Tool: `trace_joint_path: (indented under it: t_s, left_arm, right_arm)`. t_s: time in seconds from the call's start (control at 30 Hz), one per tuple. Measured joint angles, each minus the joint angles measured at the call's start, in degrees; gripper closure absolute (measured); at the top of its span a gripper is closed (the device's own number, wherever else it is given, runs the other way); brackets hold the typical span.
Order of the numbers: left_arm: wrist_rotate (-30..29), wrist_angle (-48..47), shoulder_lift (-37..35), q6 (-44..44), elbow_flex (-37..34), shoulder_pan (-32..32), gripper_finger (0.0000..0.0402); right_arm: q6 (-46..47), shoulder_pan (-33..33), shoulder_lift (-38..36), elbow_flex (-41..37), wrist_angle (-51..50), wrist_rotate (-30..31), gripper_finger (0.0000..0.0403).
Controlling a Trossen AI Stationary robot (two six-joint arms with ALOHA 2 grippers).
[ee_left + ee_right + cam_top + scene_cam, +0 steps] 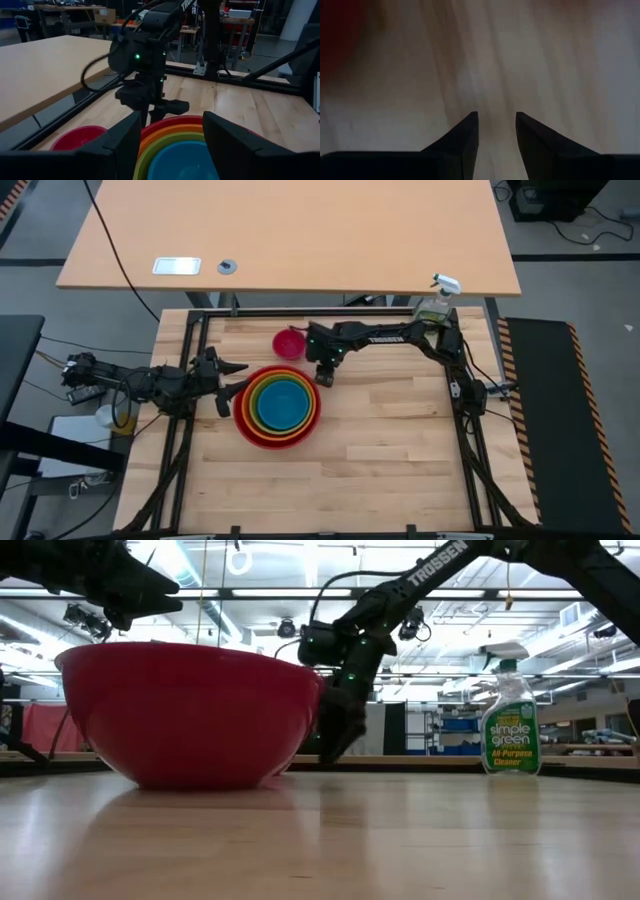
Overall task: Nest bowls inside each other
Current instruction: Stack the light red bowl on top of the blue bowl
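I see four bowls nested in a stack on the wooden table (380,470): red bowl (244,425) outermost, then orange bowl (252,393), lime green bowl (262,413), blue bowl (281,404) innermost. Stack sits near the table's middle, a bit toward the left arm's side. Pink-magenta bowl (289,342) sits alone on the table behind the stack, near the back edge, apart from it.

My left gripper (232,379) is just beside the red bowl's left rim, above it, fingers apart, nothing between them; in the left wrist view the stack shows between and beyond the two fingers (120,145). My right gripper (324,376) points down at the table just beside the stack's back-right rim, between the stack and the pink-magenta bowl's side. Its fingers (465,132) are apart with a narrow gap, bare wood below, nothing clamped. In the low view it hangs just behind the red bowl's right edge, tips close to the table.

A spray bottle (510,718) of cleaner stands at the far right corner of the table.
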Motion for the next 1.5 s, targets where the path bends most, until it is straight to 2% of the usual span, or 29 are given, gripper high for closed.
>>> trace_joint_path:
  t_s: [0.3, 0.43, 0.73, 0.9, 1.03, 1.13, 1.23, 1.4, 1.5]
  left_arm:
    - [0.57, -1.14, 0.00, -0.29, 0.00, 0.00, 0.0187]
    - [0.75, -1.55, 0.00, -0.47, 0.00, 0.00, 0.0187]
    - [1.46, -1.64, 0.02, -0.94, 0.00, 0.00, 0.0187]
    - [2.29, -1.63, 0.02, -0.97, 0.00, 0.00, 0.0187]
    - [2.30, -1.67, 0.02, -0.95, 0.00, 0.00, 0.0187]
    - [2.31, -1.73, 0.02, -0.90, 0.00, 0.00, 0.0187]
    - [2.33, -1.77, 0.02, -0.88, 0.00, 0.00, 0.0187]
    - [3.03, -2.45, 0.02, -0.94, 0.00, 0.00, 0.0187]
    - [3.86, -3.20, 0.02, -1.29, 0.00, 0.00, 0.0187]
  right_arm:
    - [2.94, 2.27, -3.48, -0.02, -9.83, 2.49, 0.0265]
    - [2.90, 2.78, -6.31, 0.00, -10.33, 4.10, 0.0265]
    - [7.59, -4.41, -6.71, 0.00, 10.30, 5.33, 0.0256]
    - [12.78, -6.47, -6.68, 0.68, 11.45, -0.40, 0.0204]
    - [13.37, -5.64, -3.90, 2.08, 9.81, -0.05, 0.0141]
    - [13.37, -3.83, -0.50, 6.10, 8.79, 2.38, 0.0102]
    - [13.05, -2.59, 3.11, 13.21, 4.69, 4.20, 0.0082]
    - [13.14, -2.77, 11.25, 25.67, -8.26, 4.22, 0.0082]
    - [12.14, -2.92, 14.61, 30.59, -12.57, 3.33, 0.0091]
